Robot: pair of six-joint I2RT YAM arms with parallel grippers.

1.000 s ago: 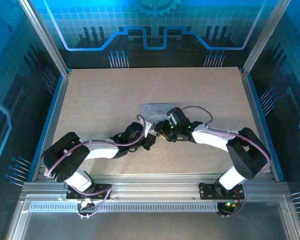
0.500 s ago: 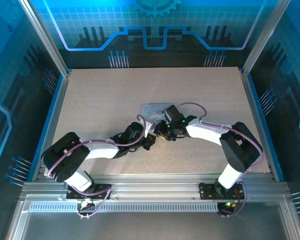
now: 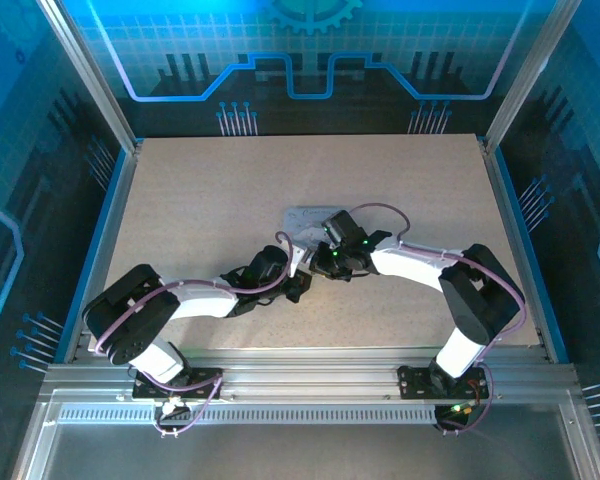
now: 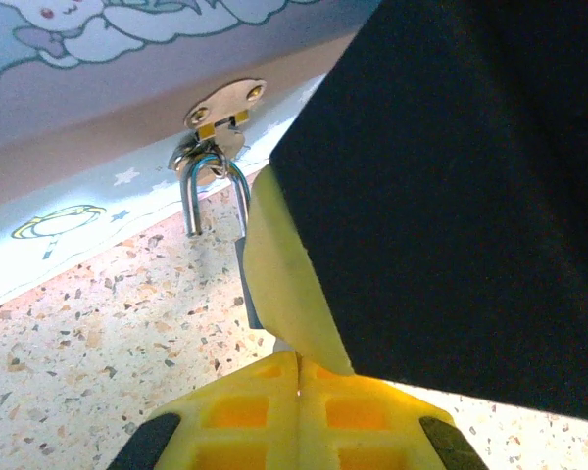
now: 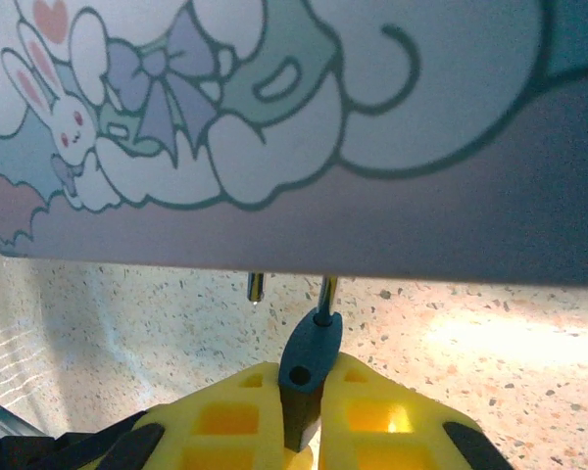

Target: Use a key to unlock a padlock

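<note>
Top view, right arm: the right gripper point(image 3: 322, 262) sits closer to the left gripper point(image 3: 302, 268) than it did a second ago. Its elbow has swung in toward 9 o'clock.
Top view, left arm: it is in the same spot as before. Its tip is just at 6 o'clock of the tin point(image 3: 305, 216).
Top view, tips: the two tips almost meet over the table point(image 3: 200, 200). The right one is at 3 o'clock of the left one.
Left wrist view, padlock: the padlock point(image 4: 214, 196) hangs by its silver loop from the clasp point(image 4: 225, 103) on the tin's side, at 11 o'clock of the yellow fingers.
Left wrist view, left gripper: it is clenched, with its two yellow sides pressed together. I cannot tell if the key is between them.
Left wrist view, other arm: a yellow pad point(image 4: 284, 284) of the right gripper covers the lock's body, at 4 o'clock of the loop.
Right wrist view, padlock: the dark blue body stands upright under the tin's edge. Its two metal legs go up at 12 o'clock.
Right wrist view, right gripper: it is pinching the padlock, with one yellow side on each side of it.
</note>
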